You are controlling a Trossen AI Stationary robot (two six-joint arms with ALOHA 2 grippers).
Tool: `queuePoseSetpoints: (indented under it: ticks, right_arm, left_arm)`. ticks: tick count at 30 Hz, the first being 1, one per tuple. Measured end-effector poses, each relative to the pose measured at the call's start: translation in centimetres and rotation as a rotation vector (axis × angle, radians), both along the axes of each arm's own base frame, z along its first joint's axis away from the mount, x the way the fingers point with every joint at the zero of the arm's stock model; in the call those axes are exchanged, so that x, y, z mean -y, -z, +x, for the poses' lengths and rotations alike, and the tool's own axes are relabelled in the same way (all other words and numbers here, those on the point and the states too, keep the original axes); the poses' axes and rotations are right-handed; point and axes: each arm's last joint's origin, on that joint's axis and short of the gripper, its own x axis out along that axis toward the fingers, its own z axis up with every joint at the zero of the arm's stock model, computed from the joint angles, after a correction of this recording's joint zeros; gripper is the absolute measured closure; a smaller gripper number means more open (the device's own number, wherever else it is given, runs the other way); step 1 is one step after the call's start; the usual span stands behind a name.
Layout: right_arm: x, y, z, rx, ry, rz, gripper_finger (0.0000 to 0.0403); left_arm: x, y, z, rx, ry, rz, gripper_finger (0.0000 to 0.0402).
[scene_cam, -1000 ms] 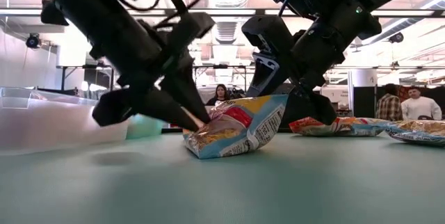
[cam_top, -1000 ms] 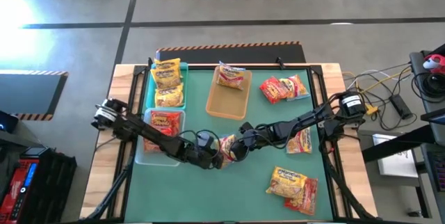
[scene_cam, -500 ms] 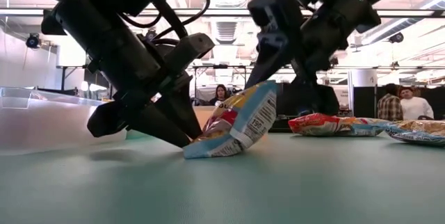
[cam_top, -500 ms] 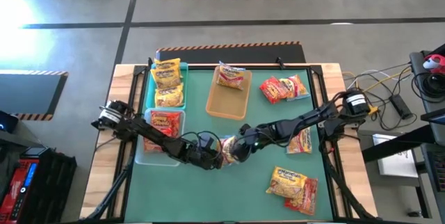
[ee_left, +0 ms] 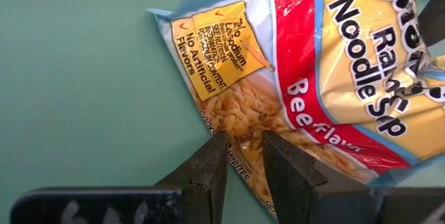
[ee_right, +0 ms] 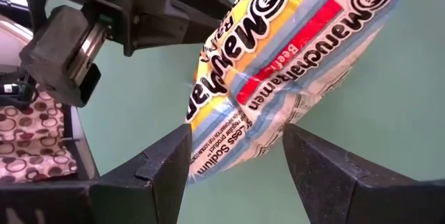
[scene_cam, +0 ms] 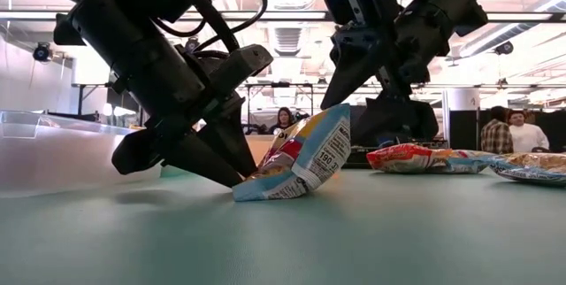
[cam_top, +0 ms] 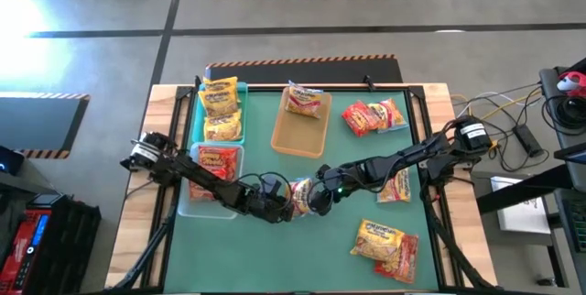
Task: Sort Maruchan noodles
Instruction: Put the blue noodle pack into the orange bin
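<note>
Sorting looks partly done. Seen from above, the teal tray point(cam_top: 221, 112) holds three yellow packets, the clear tray point(cam_top: 212, 178) holds a red one, and the tan tray point(cam_top: 301, 123) has one packet at its far end. Still loose on the green surface point(cam_top: 366, 162) are a cluster of red and yellow packets point(cam_top: 374, 116) near the far right, one packet point(cam_top: 396, 186) under the right arm, and a small pile point(cam_top: 388, 244) near the front right.

The beef-flavour ramen packet point(scene_cam: 299, 159) in hand sits mid-surface, tipped up on one edge. It is yellow with a red band, pale blue border and crinkly clear plastic.

The left tool point(ee_left: 243, 156) pinches the packet's lower edge, fingers nearly together. The right tool point(ee_right: 235, 156) stands part open, its fingers either side of the packet's raised end, not yet closed on it.
</note>
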Motion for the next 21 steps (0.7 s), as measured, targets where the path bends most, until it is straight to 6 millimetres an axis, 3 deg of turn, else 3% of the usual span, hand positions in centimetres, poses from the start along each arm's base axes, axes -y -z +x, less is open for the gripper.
queuePoseSetpoints:
  ticks: [10,16,21]
  right_arm:
    - [0.9,0.0,0.2,-0.001,0.036,0.003,0.0181]
    - [1.4,0.4,-0.1,-0.058,0.064,0.007,0.0164]
    - [1.4,0.4,-0.4,-0.085,0.065,0.004,0.0163]
  left_arm:
    - [0.1,0.5,0.5,0.033,-0.011,0.000,0.0327]
    - [0.7,2.0,1.9,0.060,-0.039,-0.031,0.0327]
    - [1.2,1.8,3.1,0.054,0.004,-0.016,0.0327]
